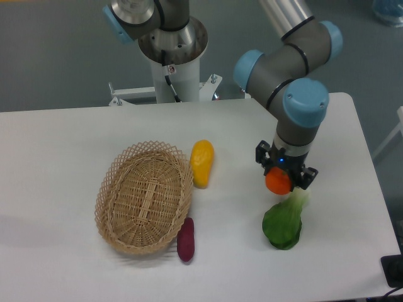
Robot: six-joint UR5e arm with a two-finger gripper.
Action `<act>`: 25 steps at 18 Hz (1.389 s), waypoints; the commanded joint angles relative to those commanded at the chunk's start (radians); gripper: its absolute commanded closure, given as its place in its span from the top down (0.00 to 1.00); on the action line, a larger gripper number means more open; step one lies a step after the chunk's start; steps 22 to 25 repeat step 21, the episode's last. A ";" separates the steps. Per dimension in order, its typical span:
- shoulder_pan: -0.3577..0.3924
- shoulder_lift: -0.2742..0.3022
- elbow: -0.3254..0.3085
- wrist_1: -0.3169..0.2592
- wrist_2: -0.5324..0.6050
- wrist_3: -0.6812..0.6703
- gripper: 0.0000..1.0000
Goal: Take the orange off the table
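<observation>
Two dark fingers of the tool (283, 177) were clamped on the orange (278, 182), held toward the surface's (63, 138) right edge, just above the bok choy's (284, 220) stalk, apparently so it could be carried.

A wicker basket (144, 196), a yellow mango-like fruit (201, 163), a purple sweet potato (186, 240) and a leafy green vegetable (283, 220) are seen lying on the white table (56, 157).
</observation>
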 joint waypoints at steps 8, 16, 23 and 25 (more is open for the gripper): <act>-0.034 -0.029 0.034 0.005 0.020 -0.005 0.47; -0.069 -0.046 0.064 0.009 0.020 -0.006 0.49; -0.081 -0.061 0.081 0.011 0.021 -0.035 0.49; -0.081 -0.061 0.081 0.011 0.021 -0.035 0.49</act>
